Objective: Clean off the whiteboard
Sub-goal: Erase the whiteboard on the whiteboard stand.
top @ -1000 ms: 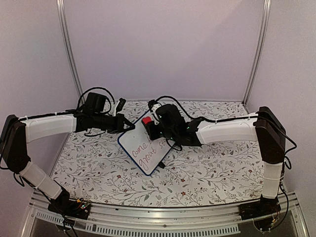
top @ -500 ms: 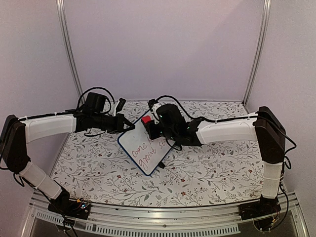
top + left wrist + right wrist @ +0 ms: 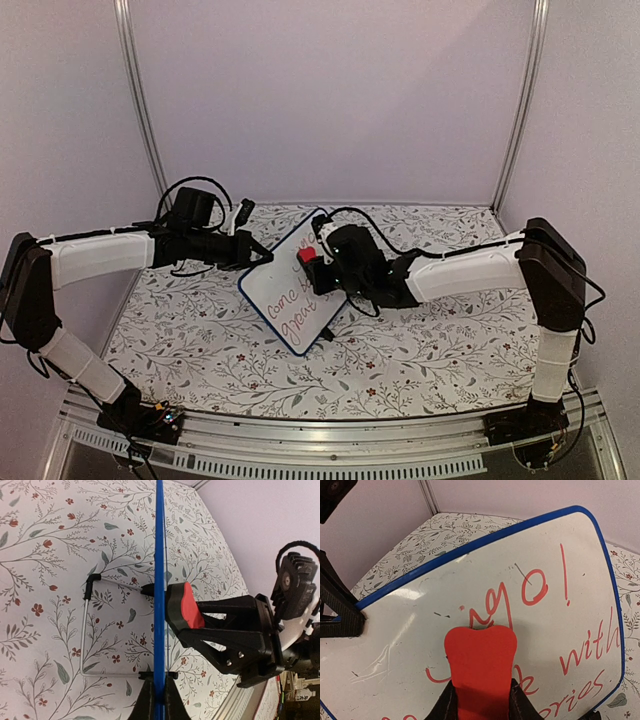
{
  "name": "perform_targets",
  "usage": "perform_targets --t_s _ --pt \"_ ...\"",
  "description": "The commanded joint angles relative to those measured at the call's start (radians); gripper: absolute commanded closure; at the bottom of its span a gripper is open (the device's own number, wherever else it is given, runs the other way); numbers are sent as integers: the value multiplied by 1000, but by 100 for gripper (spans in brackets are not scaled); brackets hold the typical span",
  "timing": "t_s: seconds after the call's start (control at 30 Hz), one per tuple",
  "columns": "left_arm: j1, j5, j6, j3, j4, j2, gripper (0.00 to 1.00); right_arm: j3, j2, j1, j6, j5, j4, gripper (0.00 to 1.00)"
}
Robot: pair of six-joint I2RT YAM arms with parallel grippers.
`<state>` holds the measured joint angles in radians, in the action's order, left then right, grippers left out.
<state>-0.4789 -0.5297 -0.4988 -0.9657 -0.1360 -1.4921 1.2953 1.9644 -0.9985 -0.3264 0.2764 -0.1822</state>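
Observation:
The whiteboard (image 3: 292,292) is white with a blue rim and red handwriting, and stands tilted on the table on its wire foot. My left gripper (image 3: 262,255) is shut on its left edge; the left wrist view shows the rim (image 3: 159,580) edge-on between my fingertips (image 3: 159,700). My right gripper (image 3: 312,262) is shut on a red eraser (image 3: 307,254) and presses it against the board's face. In the right wrist view the eraser (image 3: 481,660) covers part of the writing on the board (image 3: 420,645), with smeared strokes around it.
The table has a floral cloth (image 3: 430,340). Purple walls and metal corner posts (image 3: 140,110) close in the back and sides. The board's wire stand (image 3: 86,630) rests on the cloth behind it. A metal rail (image 3: 330,435) runs along the near edge.
My right gripper has moved the eraser right and down across the upper board. The upper part of the board now shows. The left arm has held still.

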Motion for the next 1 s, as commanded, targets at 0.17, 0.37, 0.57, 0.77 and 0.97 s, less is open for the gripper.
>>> perform_targets --t_s 0.17,0.37,0.57,0.77,0.97 --pt "-20 -59 12 -4 32 41 100 -58 -12 -29 4 -14 44 77" --pt "-21 -58 13 -4 31 41 100 -76 -9 -40 -5 -14 40 78" --pt "-20 -59 13 -4 30 44 100 -85 -14 -55 -5 -8 36 78" --pt "-20 -59 12 -5 30 46 100 -101 -23 -69 -5 -3 33 78" --pt "-21 -61 12 -4 31 47 100 -115 -33 -78 -8 -2 26 78"
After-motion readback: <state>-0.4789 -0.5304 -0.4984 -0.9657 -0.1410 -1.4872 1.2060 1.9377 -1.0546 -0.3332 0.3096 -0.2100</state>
